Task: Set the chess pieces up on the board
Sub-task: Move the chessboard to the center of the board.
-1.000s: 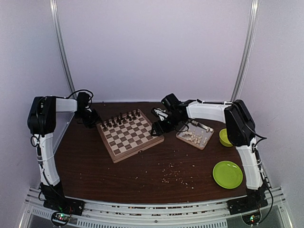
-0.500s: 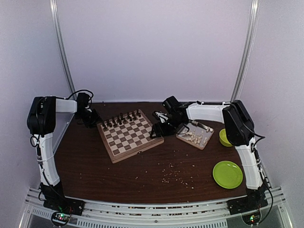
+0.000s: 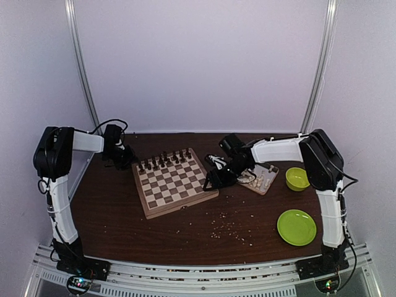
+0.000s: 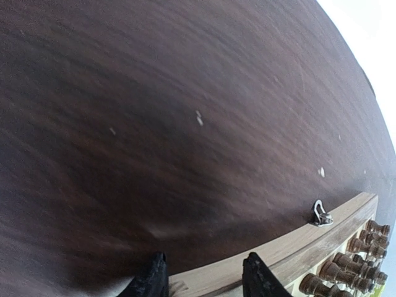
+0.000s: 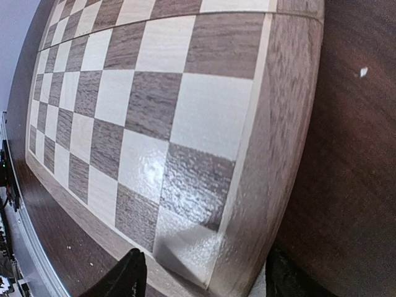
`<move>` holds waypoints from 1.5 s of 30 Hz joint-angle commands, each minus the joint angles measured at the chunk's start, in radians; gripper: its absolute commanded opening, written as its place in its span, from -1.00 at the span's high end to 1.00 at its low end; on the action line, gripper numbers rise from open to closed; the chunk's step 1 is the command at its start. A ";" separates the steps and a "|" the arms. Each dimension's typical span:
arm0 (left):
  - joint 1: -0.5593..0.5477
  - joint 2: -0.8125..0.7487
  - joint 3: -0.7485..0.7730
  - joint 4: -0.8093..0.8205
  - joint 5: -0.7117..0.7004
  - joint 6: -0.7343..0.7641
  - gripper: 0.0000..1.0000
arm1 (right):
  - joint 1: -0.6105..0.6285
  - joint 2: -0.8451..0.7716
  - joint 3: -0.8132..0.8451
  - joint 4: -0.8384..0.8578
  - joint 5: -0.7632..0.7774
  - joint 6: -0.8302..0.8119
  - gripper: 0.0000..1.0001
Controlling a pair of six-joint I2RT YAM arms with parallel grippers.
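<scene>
Judging from the top view first: apparently settling the board [image 3: 174, 184] into place on the worktop [image 3: 111, 216], with no placing of the cream pieces [image 3: 258, 179] begun. The cream ones heaped in the metal tray [image 3: 274, 171] just to the right of the right gripper [image 3: 211, 182]. Dark pieces [image 3: 164, 162] ranked along the far rows, between the two grippers. Board's far-left corner just beside the left gripper [image 3: 124, 157]. Next, probably: release the board, reach back to the tray and pinch one tiny cream figure, which calls for a narrow, careful close. Turning to the left wrist view: partly open, fingers [image 4: 151, 281] straddling the board's light rim, latch [image 4: 320, 213] ahead and to the right. Holding nothing; cannot tell whether touching the wood. Turning to the right wrist view: spread wide, board's corner lying between the fingers [image 5: 127, 278], checkered squares running ahead. Cannot tell whether pressing the edges; nothing lifted.
</scene>
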 commanded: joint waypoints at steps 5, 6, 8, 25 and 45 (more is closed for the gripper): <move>-0.087 -0.025 -0.130 -0.028 0.021 -0.055 0.16 | 0.015 -0.113 -0.156 0.014 -0.079 -0.018 -0.16; -0.090 -0.027 -0.144 -0.020 0.021 -0.059 0.16 | 0.016 -0.127 -0.173 0.012 -0.079 -0.022 -0.15; -0.099 -0.037 -0.170 -0.007 0.022 -0.064 0.17 | 0.018 -0.149 -0.196 -0.008 -0.081 -0.044 -0.13; -0.195 -0.148 -0.313 0.041 -0.008 -0.089 0.19 | 0.076 -0.309 -0.353 -0.093 -0.068 -0.178 0.01; -0.255 -0.191 -0.413 0.102 -0.007 -0.115 0.21 | 0.185 -0.330 -0.378 -0.204 -0.064 -0.301 0.07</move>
